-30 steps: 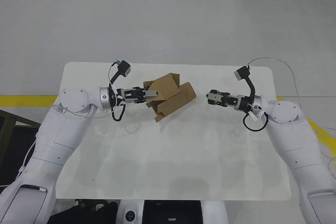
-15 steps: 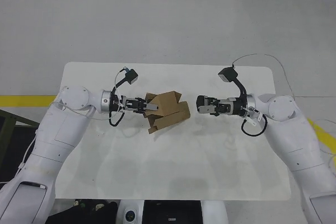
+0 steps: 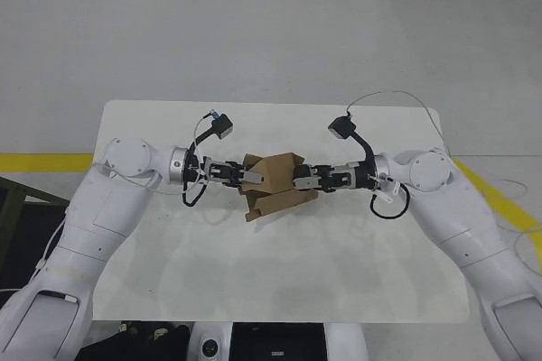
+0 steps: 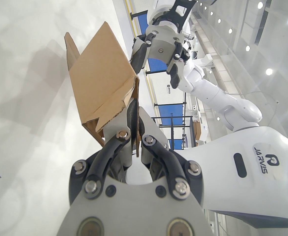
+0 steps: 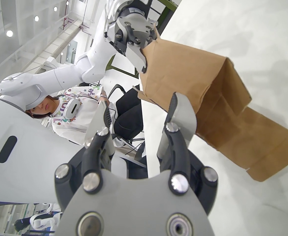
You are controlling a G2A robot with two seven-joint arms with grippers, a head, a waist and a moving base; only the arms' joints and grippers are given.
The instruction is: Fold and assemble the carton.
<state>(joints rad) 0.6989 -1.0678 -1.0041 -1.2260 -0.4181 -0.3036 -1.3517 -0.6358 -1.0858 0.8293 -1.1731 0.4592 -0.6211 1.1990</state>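
The brown cardboard carton [image 3: 275, 180] is seen at the middle of the white worktop [image 3: 253, 271]. Its left end is pinched by the closed left pincer [image 3: 250, 178]. The right pincer [image 3: 300, 180] is spread open at its right end. The card is thought to be light and bendy, so it is best gripped near folds.

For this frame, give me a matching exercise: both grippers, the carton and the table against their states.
Things:
1. left gripper
2. right gripper
3. carton
4. table

States:
A. white
B. open, at one end of the cardboard
C. shut on a cardboard edge
D. brown, partly folded, between the two arms

Pairs: 1-C, 2-B, 3-D, 4-A
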